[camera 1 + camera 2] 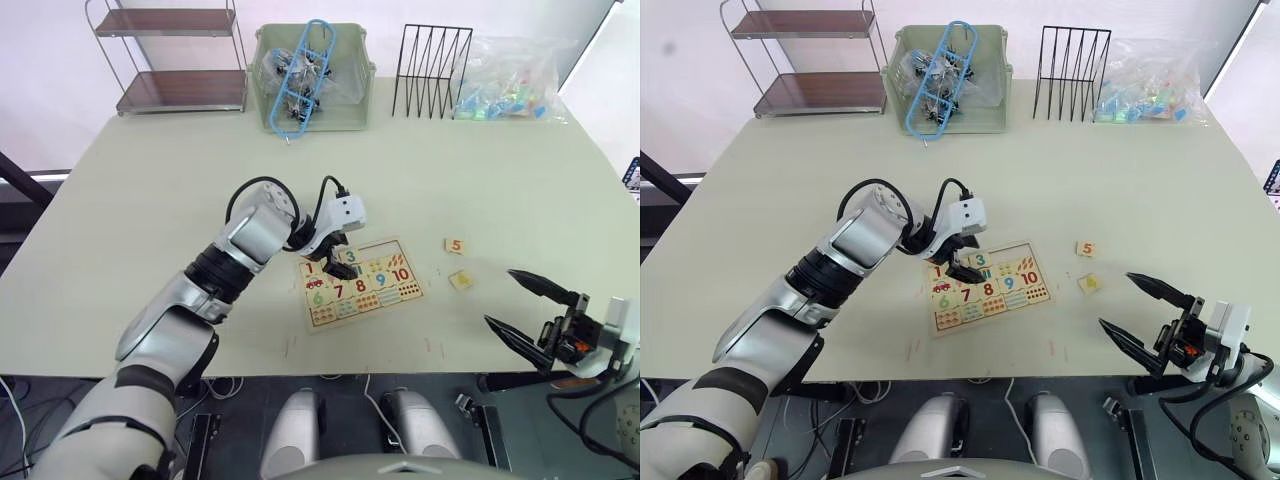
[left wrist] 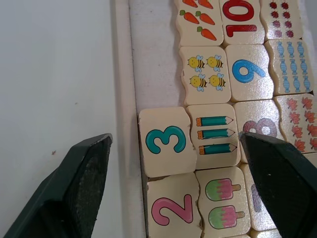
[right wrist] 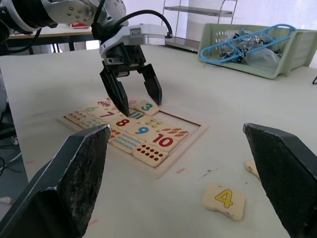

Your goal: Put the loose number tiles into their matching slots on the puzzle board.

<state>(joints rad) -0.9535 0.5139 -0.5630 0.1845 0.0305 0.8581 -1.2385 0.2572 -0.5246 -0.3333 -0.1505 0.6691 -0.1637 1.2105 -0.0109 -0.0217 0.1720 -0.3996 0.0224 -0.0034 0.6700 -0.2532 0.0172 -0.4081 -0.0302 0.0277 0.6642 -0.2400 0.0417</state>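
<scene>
The puzzle board (image 1: 372, 292) lies at the table's near middle, with most rows holding number and picture pieces. My left gripper (image 1: 338, 266) hovers open over its top row, fingers (image 2: 81, 191) straddling the green 3 tile (image 2: 166, 141) without touching it. The 3 sits in that row beside the pink 2 tile (image 2: 171, 210); bare recess (image 2: 156, 74) continues past the 3. Two loose tiles rest on the table right of the board: the orange 5 (image 1: 455, 245) and the yellow 4 (image 3: 224, 200). My right gripper (image 1: 498, 297) is open and empty, near the table's front right edge.
Along the table's (image 1: 150, 200) far side stand a metal two-tier shelf (image 1: 180, 60), a green basket (image 1: 352, 110) with a blue hanger and clips, a black wire rack (image 1: 432, 72) and a clear bag (image 1: 510, 80) of coloured pieces.
</scene>
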